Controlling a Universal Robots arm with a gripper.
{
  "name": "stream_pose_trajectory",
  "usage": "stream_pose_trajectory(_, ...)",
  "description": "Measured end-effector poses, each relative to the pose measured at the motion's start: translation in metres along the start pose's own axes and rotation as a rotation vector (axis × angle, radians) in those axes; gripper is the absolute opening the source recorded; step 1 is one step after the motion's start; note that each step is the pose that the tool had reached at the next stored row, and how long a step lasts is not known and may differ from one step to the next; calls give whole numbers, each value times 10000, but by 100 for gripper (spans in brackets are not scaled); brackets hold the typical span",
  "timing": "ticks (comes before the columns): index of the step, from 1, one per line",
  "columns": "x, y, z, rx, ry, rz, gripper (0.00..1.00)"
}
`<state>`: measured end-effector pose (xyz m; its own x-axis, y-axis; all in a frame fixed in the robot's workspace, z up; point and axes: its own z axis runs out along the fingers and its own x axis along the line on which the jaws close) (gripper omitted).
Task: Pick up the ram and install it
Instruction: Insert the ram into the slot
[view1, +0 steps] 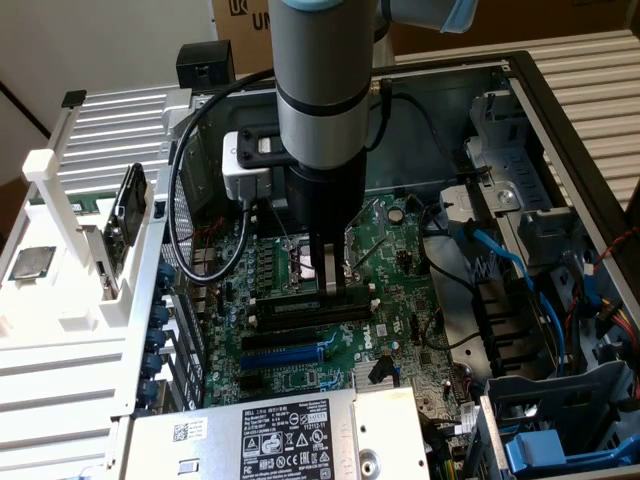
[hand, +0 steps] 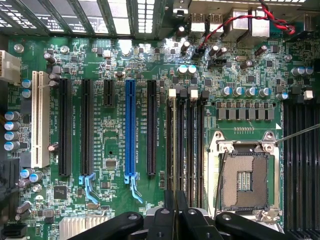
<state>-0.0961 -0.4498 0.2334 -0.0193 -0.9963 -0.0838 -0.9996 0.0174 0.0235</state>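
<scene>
The ram (view1: 125, 214), a thin stick, stands on edge at the memory slots under my gripper, inside the computer case. My gripper (view1: 331, 283) hangs inside the open case, with its fingers on the ram. Its tips are just above the black memory slots (view1: 310, 311) beside the processor socket (view1: 300, 262). In the wrist view the gripper (hand: 175, 196) is shut, its two dark fingers closed on the thin ram stick. They sit at the near ends of the memory slots (hand: 186, 142), next to the empty socket (hand: 245, 172).
A silver processor chip (view1: 30, 262) lies on the white rack. The case holds the green motherboard (view1: 395, 250), blue cables (view1: 500, 262) and a drive cage (view1: 560, 420) at the exterior view's right, and a power supply (view1: 280, 435) in front. Expansion slots (hand: 130, 127) run beside the memory slots.
</scene>
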Motion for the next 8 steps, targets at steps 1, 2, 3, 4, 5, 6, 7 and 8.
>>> stream_pose_trajectory(1, 0, 0, 0, 0, 0, 0, 12)
stream_pose_trajectory(2, 0, 0, 0, 1, -1, 0, 12)
stream_pose_trajectory(3, 0, 0, 1, 1, -1, 0, 12)
stream_pose_trajectory(4, 2, 0, 0, 0, 0, 1, 12)
stream_pose_trajectory(5, 5, 0, 0, 1, -1, 0, 12)
stream_pose_trajectory(6, 4, 0, 3, 1, -3, -1, 12)
stream_pose_trajectory(7, 5, 0, 3, 0, 0, -1, 12)
stream_pose_trajectory(8, 5, -1, 3, 0, 1, 0, 12)
